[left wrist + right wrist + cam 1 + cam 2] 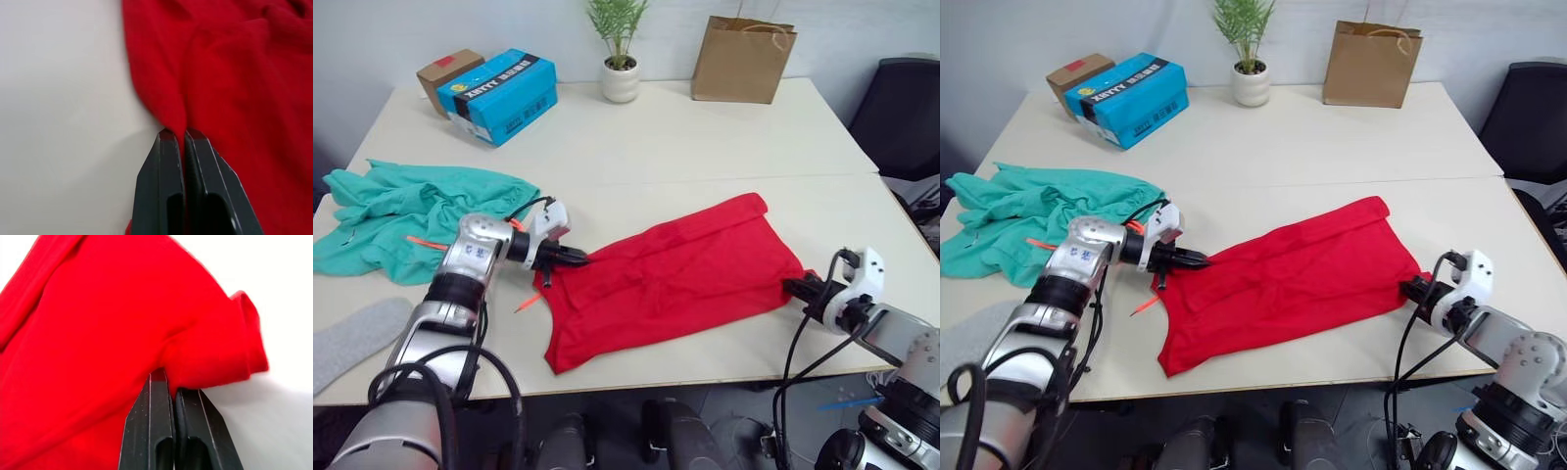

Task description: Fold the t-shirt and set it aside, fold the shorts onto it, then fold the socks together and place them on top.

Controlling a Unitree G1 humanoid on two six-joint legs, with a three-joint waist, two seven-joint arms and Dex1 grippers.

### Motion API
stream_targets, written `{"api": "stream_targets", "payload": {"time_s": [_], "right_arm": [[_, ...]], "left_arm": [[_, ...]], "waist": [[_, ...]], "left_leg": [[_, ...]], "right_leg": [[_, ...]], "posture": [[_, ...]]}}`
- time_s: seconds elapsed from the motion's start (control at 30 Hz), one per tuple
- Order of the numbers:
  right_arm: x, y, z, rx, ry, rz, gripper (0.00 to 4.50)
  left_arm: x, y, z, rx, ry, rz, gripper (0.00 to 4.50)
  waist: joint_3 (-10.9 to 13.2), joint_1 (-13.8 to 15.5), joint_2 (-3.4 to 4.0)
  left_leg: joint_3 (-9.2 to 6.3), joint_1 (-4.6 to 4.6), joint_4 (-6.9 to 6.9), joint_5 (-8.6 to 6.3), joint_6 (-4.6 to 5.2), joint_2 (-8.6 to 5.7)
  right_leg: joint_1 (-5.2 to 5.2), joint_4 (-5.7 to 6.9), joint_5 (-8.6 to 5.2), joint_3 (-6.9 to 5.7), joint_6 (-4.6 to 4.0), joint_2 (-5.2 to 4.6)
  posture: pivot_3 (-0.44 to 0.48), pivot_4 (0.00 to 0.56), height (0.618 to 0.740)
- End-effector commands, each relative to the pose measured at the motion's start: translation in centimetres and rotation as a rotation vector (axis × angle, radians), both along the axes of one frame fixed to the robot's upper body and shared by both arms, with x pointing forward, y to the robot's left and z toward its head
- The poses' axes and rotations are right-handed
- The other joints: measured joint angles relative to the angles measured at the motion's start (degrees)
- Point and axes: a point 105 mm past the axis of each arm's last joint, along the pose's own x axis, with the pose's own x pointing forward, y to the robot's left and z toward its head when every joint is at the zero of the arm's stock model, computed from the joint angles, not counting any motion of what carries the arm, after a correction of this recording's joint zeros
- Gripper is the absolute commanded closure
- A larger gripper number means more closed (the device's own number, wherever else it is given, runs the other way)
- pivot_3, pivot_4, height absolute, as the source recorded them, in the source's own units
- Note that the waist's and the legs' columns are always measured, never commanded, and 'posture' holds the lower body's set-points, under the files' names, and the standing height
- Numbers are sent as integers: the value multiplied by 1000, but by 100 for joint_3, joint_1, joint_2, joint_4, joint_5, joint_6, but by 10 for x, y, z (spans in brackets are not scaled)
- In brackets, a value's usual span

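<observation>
The red t-shirt lies rumpled and partly folded across the front middle of the table. My left gripper is shut on its left edge, with a thin pinch of red cloth between the fingers. At the shirt's right end my right gripper is shut on the fabric, a fold of it bunched just over the fingertips. The teal shorts sit crumpled at the left, their orange drawstring trailing toward my left arm. One grey sock lies at the front left edge.
At the back of the table stand a blue shoebox, a small cardboard box, a potted plant and a brown paper bag. A black chair is off the right side.
</observation>
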Motion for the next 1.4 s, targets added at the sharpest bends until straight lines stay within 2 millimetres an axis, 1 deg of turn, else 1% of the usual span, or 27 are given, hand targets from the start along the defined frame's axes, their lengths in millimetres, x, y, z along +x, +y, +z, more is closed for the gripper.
{"api": "stream_targets", "payload": {"time_s": [0.03, 0.13, 0.2, 0.27, 0.33, 0.37, 0.47, 0.53, 0.63, 0.7, 0.73, 0.8, 0.87, 0.93, 1.03, 1.1, 1.13, 1.17, 1.23, 1.3, 1.33, 1.4], "right_arm": [[16, 3, 13, -63, -95, 61, 4500], [32, 3, 13, -128, -117, 87, 4500], [52, 6, 18, -170, -157, 106, 4500], [72, 12, 24, -211, -196, 128, 4500], [88, 20, 25, -259, -220, 165, 4500], [93, 23, 25, -276, -228, 181, 4500], [111, 42, 31, -292, -284, 232, 4500], [119, 53, 34, -306, -309, 259, 4500], [130, 63, 38, -342, -349, 278, 4500], [135, 70, 49, -322, -433, 289, 4500], [136, 75, 51, -303, -454, 299, 4500], [138, 81, 50, -289, -465, 306, 4500], [138, 90, 47, -299, -481, 333, 4500], [139, 91, 49, -305, -496, 325, 4500], [141, 90, 51, -287, -496, 305, 4500], [135, 86, 51, -274, -494, 326, 4102], [130, 82, 51, -294, -499, 352, 3912], [125, 75, 52, -313, -510, 360, 3619], [107, 64, 59, -394, -545, 457, 2901], [95, 47, 62, -459, -532, 492, 2239], [89, 37, 65, -468, -518, 491, 1894], [72, 25, 72, -406, -484, 532, 1179]], "left_arm": [[-17, -2, 7, -12, -17, 14, 4467], [-28, -7, 12, -39, -31, 47, 4467], [-32, -9, 17, -76, -52, 115, 4467], [-37, -7, 19, -100, -58, 192, 4467], [-43, -4, 18, -108, -53, 252, 4467], [-45, -4, 18, -111, -49, 270, 4467], [-57, -6, 15, -179, -4, 314, 4467], [-61, -1, 11, -188, 10, 350, 4467], [-67, 5, 3, -186, 22, 416, 4467], [-71, 6, -2, -195, 43, 454, 4467], [-73, 7, -3, -195, 39, 465, 4467], [-78, 5, -5, -201, 40, 464, 4467], [-86, -1, -7, -215, 59, 427, 4467], [-93, -6, -12, -200, 71, 399, 4467], [-94, -6, -17, -178, 66, 399, 4467], [-92, -7, -22, -186, 81, 411, 4500], [-91, -6, -25, -167, 72, 413, 4243], [-90, -6, -24, -170, 70, 410, 3964], [-92, -5, -19, -161, 62, 397, 3409], [-92, 2, -14, -138, 61, 416, 2815], [-89, 7, -9, -143, 53, 437, 2516], [-87, 14, 4, -171, 71, 447, 1855]], "waist": [[3, -5, 6], [4, 13, 8], [5, 15, 8], [7, -1, 12], [8, -5, 14], [9, -8, 15], [9, 11, 15], [9, 10, 15], [9, -5, 16], [10, 4, 17], [10, 6, 17], [10, 9, 17], [10, 9, 17], [10, 9, 18], [10, 11, 19], [10, 11, 19], [11, 12, 19], [10, 48, 20], [10, 123, 21], [11, 159, 22], [11, 155, 23], [12, 157, 23]], "left_leg": [[0, 0, 0, 2, -1, 0], [-1, -2, 2, 7, 1, -1], [-2, -2, 4, 11, 7, -6], [1, -1, 6, 14, 10, -9], [-3, 0, 4, 19, 8, -11], [-5, 0, 1, 23, 2, -11], [-11, 0, -5, 31, -10, -9], [-11, -1, -3, 32, -10, -9], [-11, 0, 1, 33, -9, -9], [-12, 0, 0, 33, -9, -8], [-12, 0, -1, 33, -9, -9], [-13, -1, -1, 33, -9, -9], [-13, -1, 0, 33, -9, -9], [-14, -1, -1, 33, -9, -9], [-15, -1, 0, 33, -9, -9], [-15, 0, 0, 33, -9, -10], [-15, 0, 0, 33, -9, -10], [-15, 0, 0, 33, -9, -10], [-23, -4, -6, 32, -8, -10], [-26, -9, -6, 30, -5, -11], [-26, -8, -6, 30, -4, -11], [-25, -6, -4, 28, -1, -12]], "right_leg": [[-1, -1, 0, 0, 0, 1], [0, -1, 0, 1, 0, 0], [0, 1, 0, 4, 1, -3], [0, 3, 4, 12, 7, -5], [0, 6, 4, 13, 7, -5], [-2, 11, 4, 12, 6, -5], [-4, 11, 2, 9, 3, -2], [-3, 10, 2, 10, 3, -2], [-3, 14, 2, 11, 3, -4], [-4, 16, 2, 11, 2, -4], [-4, 16, 2, 10, 2, -5], [-3, 14, 2, 10, 2, -5], [-3, 14, 2, 10, 2, -6], [-3, 14, 2, 10, 2, -7], [-3, 16, 2, 9, 1, -8], [-3, 18, 2, 9, 1, -9], [-2, 18, 2, 10, 1, -9], [-3, 18, 2, 10, 1, -10], [-1, 6, 2, 6, 0, -10], [-1, -2, 2, 3, 0, -11], [0, -3, 2, 3, 1, -11], [2, -2, 2, 3, 1, -14]], "posture": [[0, 150, 740], [0, 150, 740], [0, 150, 740], [0, 150, 740], [0, 150, 740], [0, 150, 740], [0, 150, 740], [0, 150, 740], [0, 150, 740], [0, 150, 740], [0, 150, 740], [0, 150, 740], [0, 150, 740], [0, 150, 740], [0, 150, 740], [0, 150, 740], [0, 150, 740], [0, 150, 740], [0, 150, 740], [0, 150, 740], [0, 150, 740], [0, 150, 740]]}}
